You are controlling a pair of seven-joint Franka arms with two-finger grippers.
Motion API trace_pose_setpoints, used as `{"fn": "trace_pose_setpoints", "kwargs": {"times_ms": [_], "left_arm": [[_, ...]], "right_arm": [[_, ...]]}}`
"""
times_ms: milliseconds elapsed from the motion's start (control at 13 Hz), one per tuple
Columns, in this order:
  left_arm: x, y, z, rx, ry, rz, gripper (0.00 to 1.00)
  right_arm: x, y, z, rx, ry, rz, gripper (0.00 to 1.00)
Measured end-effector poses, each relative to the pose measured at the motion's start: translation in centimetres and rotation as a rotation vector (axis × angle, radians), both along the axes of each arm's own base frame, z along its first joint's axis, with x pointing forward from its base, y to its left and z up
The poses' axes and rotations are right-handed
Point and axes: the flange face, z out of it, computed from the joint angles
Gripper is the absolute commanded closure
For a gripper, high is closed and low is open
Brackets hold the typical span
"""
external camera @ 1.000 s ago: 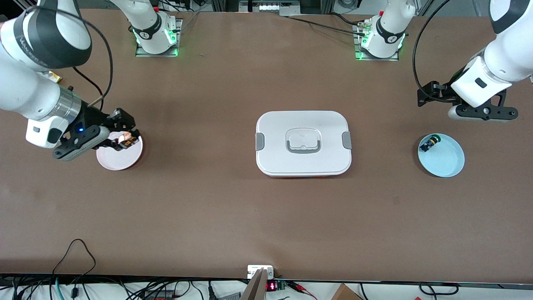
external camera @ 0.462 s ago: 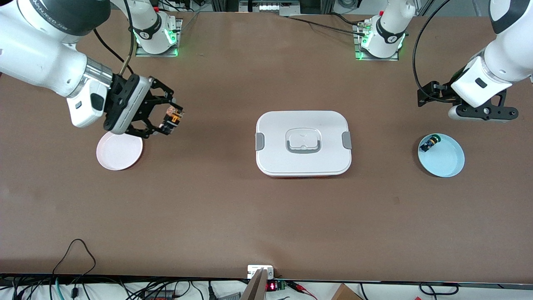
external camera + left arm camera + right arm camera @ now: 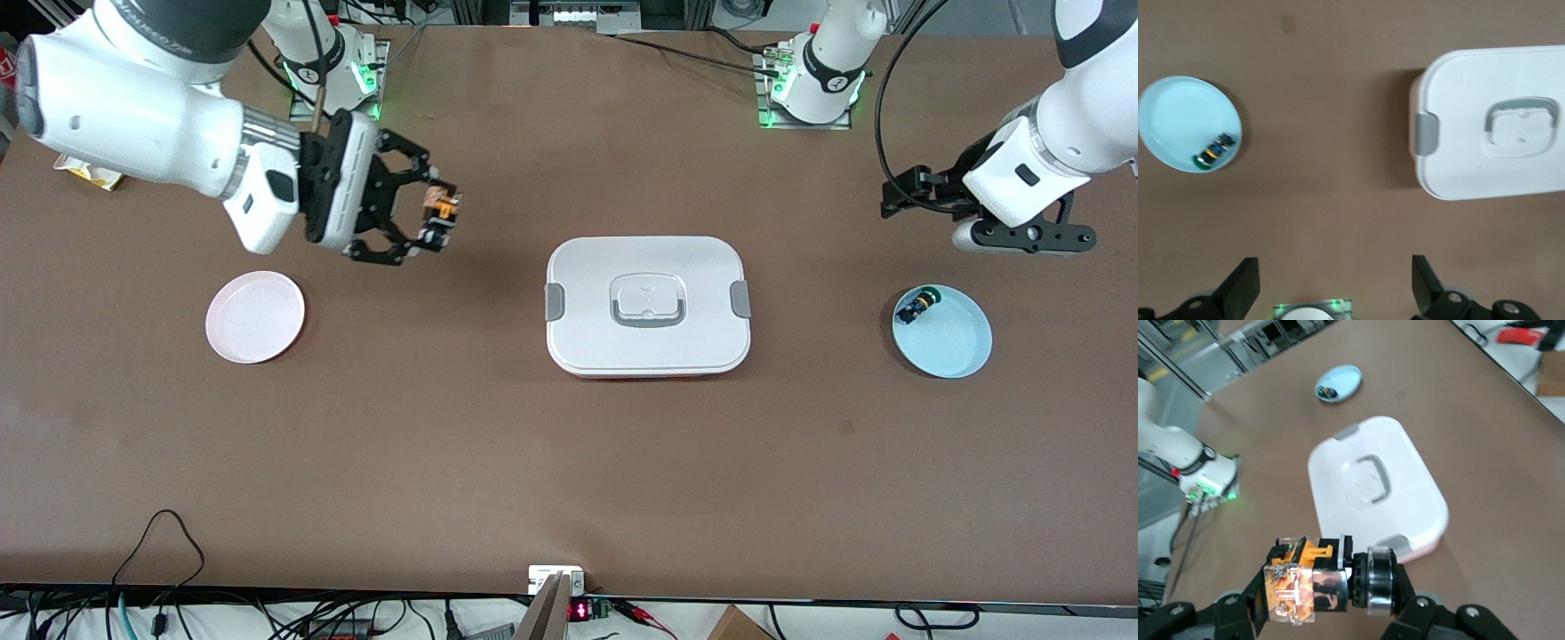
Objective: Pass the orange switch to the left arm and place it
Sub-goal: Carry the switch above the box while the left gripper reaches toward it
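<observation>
Pinched tight in the right gripper (image 3: 433,220), the orange switch (image 3: 438,206) is held up over the bare table between the pink plate (image 3: 255,317) and the box (image 3: 648,306). It looks small, light and hard, so the black ring end is probably best kept free for the next grab. The left gripper (image 3: 1335,293) is spread wide and waits above the blue plate (image 3: 942,332).

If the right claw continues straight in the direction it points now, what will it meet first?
Probably the box. The right claw, shut on the orange switch, points along the table toward it, but it seems raised, so it might pass over the lid.
</observation>
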Motion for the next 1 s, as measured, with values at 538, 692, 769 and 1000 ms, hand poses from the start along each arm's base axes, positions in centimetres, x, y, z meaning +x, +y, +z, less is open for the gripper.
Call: {"fn": "trace_pose_setpoints", "kwargs": {"times_ms": [538, 692, 769, 1000], "left_arm": [[4.4, -2.5, -6.6, -0.646, 0.330, 0.118, 0.00], [5.5, -4.5, -8.7, -0.799, 0.395, 0.140, 0.00], [6.0, -5.6, -9.0, -0.898, 0.411, 0.165, 0.00], [7.5, -9.0, -8.3, -1.060, 0.338, 0.248, 0.00]], "right_arm": [[1.6, 2.2, -3.7, 0.365, -0.069, 0.073, 0.89], [1.6, 4.3, -5.0, 0.504, -0.084, 0.062, 0.89], [1.5, 5.6, -5.9, 0.571, -0.110, 0.063, 0.90], [1.3, 8.7, -9.0, 0.696, -0.135, 0.041, 0.91]]}}
